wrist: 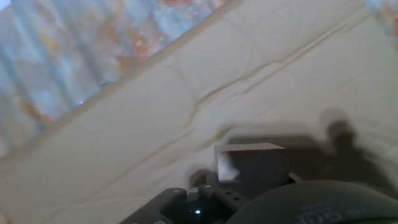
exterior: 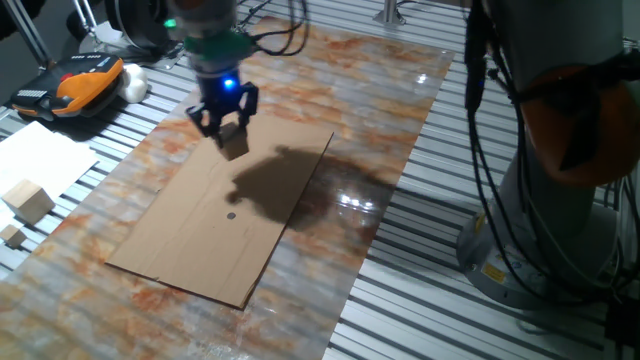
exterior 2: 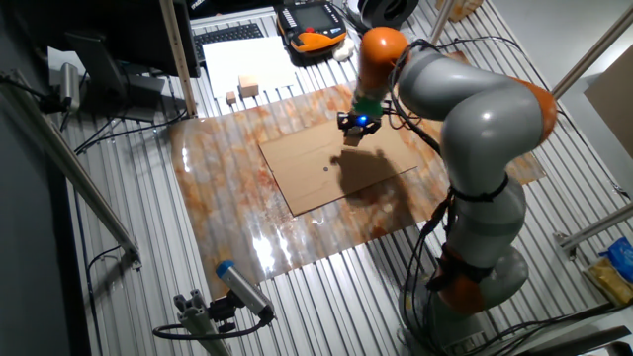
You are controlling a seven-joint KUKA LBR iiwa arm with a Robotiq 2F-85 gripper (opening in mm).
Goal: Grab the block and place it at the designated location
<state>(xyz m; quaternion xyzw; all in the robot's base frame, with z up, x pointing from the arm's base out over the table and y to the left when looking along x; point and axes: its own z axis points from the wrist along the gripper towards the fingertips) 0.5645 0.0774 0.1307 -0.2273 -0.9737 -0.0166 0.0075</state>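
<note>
- I see the pincer (exterior: 230,128) clenched on the block (exterior: 234,144); the block hangs between the fingertips, above the far end of the cardboard sheet (exterior: 200,245)
- block is a cube so I can't call a long axis; in the hand view its near face (wrist: 252,168) looks square-on to the cam, top edge roughly level; not obviously tilted
- in one fixed view the block looks lifted off the sheet; whether there's a gap under it I can't tell for sure; dark shadow of the arm falls on the sheet to the right of it
- dark dot (exterior: 231,214) sits near the middle of the sheet, well apart from the block, toward the cam side in that view
- other fixed view: pincer (exterior 2: 354,127) w/ blue light, block (exterior 2: 351,137) under it, over the sheet's (exterior 2: 307,188) far edge area; dot (exterior 2: 325,168) is left of and nearer the cam than the block
- sheet lies flat on the marbled orange-grey surface (exterior: 380,120); creases run across the sheet in the hand view
- off to the left: larger pale cube (exterior: 29,200) and a tiny block (exterior: 12,236) beside it; both away from the sheet
</note>
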